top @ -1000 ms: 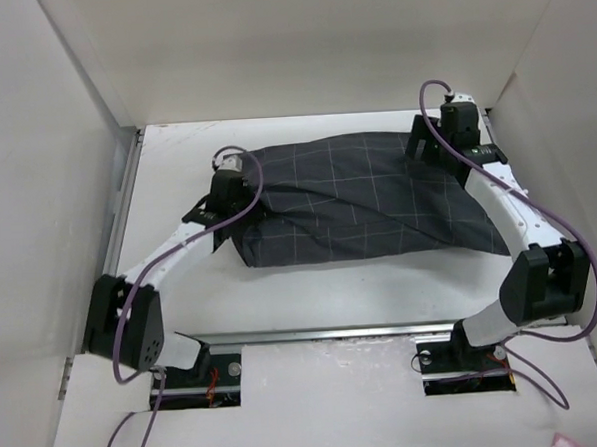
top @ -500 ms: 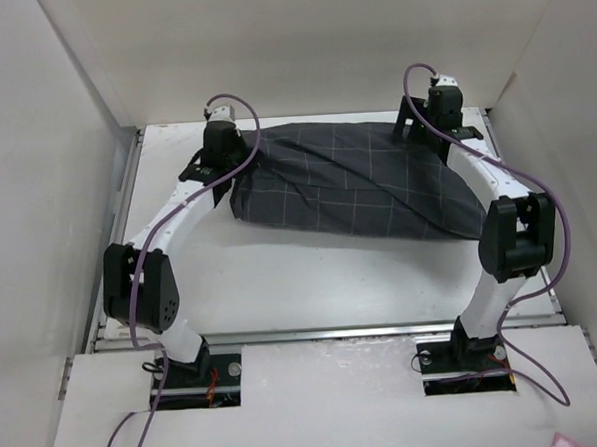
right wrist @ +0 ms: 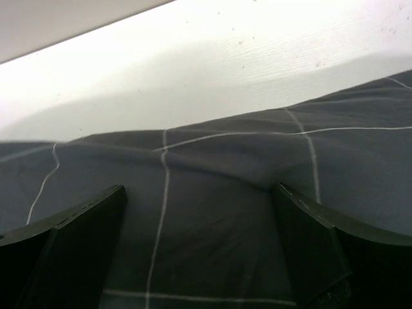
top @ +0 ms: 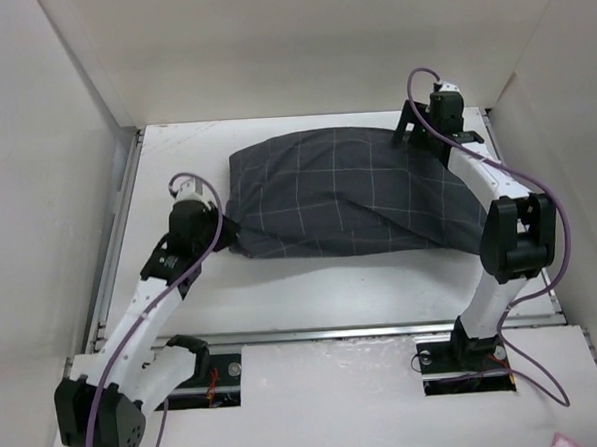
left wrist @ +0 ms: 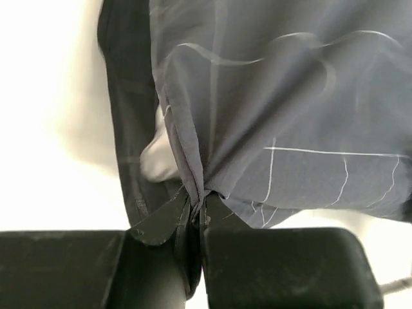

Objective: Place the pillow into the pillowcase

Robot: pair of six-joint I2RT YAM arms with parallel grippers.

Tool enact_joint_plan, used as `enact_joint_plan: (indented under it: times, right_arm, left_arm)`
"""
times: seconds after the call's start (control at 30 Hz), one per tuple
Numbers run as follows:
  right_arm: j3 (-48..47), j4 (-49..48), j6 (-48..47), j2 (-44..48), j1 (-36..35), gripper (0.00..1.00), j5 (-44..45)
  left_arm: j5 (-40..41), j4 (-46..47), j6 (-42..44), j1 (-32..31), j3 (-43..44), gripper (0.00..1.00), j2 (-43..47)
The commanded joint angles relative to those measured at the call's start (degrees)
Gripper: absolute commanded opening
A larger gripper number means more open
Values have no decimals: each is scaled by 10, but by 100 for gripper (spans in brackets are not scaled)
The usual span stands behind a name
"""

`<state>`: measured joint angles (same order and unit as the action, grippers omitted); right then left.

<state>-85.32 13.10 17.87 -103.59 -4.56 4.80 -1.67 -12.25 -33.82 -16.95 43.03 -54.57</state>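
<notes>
A: What's at the left of the overhead view?
B: The left gripper, clenched on the pillowcase edge.
A: And inside it?
B: The pillow; a white bit shows at the opening.
A: Upper right?
B: The right gripper, jaws spread wide over the pillowcase, grasping nothing.

The pillowcase (pillow inside) lies on the table between left end effector and right end effector.
</notes>
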Motion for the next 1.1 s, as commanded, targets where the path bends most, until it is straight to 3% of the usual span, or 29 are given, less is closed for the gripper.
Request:
enact_joint_plan:
  times: [0.0,0.13,0.17,0.2,0.23,0.33,0.47,0.63,0.67,0.77,0.9,1.07]
  right_arm:
    - [8,23,28,15,15,100,-15]
    - [8,18,27,15,29,100,-52]
    - [8,12,21,15,29,100,-65]
    - [8,12,4,22,29,100,-75]
    - [8,5,-6,28,29,100,-87]
    - [-4,5,-45,64,29,100,-85]
    - [-17,31,-61,129,29,100,19]
    - [11,55,-54,184,63,100,37]
    - [11,55,-45,189,70,100,30]
    - [33,55,-36,196,91,100,-3]
    - [72,45,-36,209,97,100,-9]
    - [79,53,-16,222,108,100,2]
  left_arm:
    - [-20,-78,-110,3,-86,0,31]
    - [-11,-127,-187,3,-145,0,45]
    - [-11,-127,-193,3,-145,28,45]
    - [-2,-127,-202,3,-132,76,39]
    - [22,-133,-202,3,-119,100,39]
    - [78,-146,-180,3,-44,100,25]
    - [173,-181,-139,3,71,100,2]
    - [222,-42,-64,16,123,100,-45]
    - [195,13,-39,34,137,100,-79]
    - [129,62,-12,69,186,100,-162]
    - [49,46,26,113,298,100,-365]
    - [13,29,39,132,358,96,-472]
